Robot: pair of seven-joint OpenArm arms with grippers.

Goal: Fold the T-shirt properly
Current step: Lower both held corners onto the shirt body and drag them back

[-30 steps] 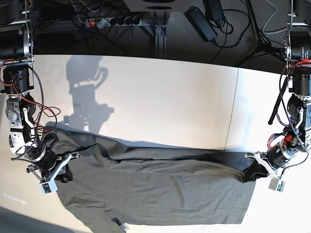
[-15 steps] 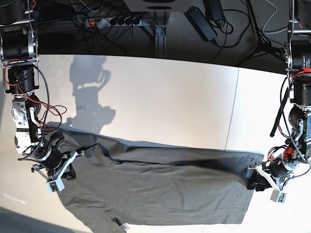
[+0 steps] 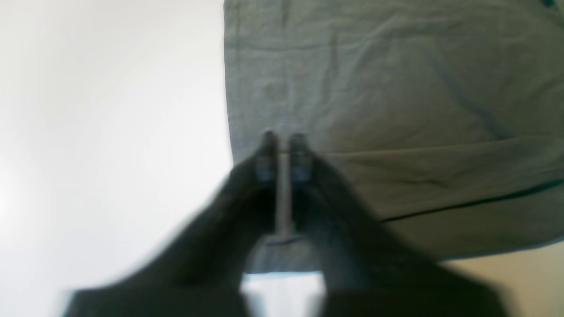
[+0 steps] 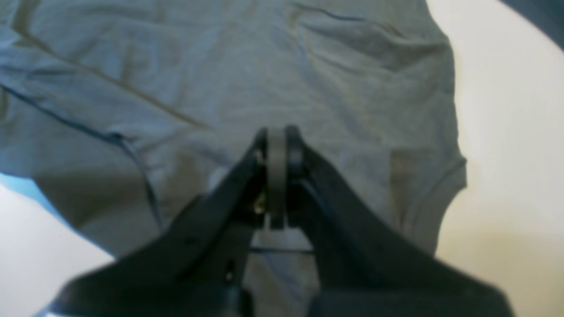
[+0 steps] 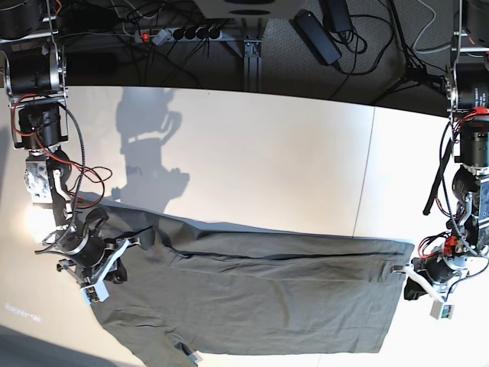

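The dark grey-olive T-shirt (image 5: 252, 302) lies flat on the white table (image 5: 267, 168), folded lengthwise, with its neck end at the left of the base view. My left gripper (image 5: 412, 284) is at the shirt's right hem edge. In the left wrist view it (image 3: 283, 138) is slightly open over the cloth (image 3: 396, 88) just inside that edge, with no fabric seen pinched. My right gripper (image 5: 113, 266) is at the shoulder end. In the right wrist view it (image 4: 276, 132) is shut above the shirt (image 4: 220, 66), with a sleeve (image 4: 434, 185) to its right.
The table's far edge (image 5: 252, 93) borders a dark floor with cables and a power strip (image 5: 179, 34). A seam (image 5: 367, 168) runs across the table at the right. Bare white table shows behind the shirt.
The shirt's raised far edge has dropped and the cloth now lies flat. The bunched fabric at both grippers is gone. The left gripper has moved outward to the hem; the right gripper has shifted slightly inward.
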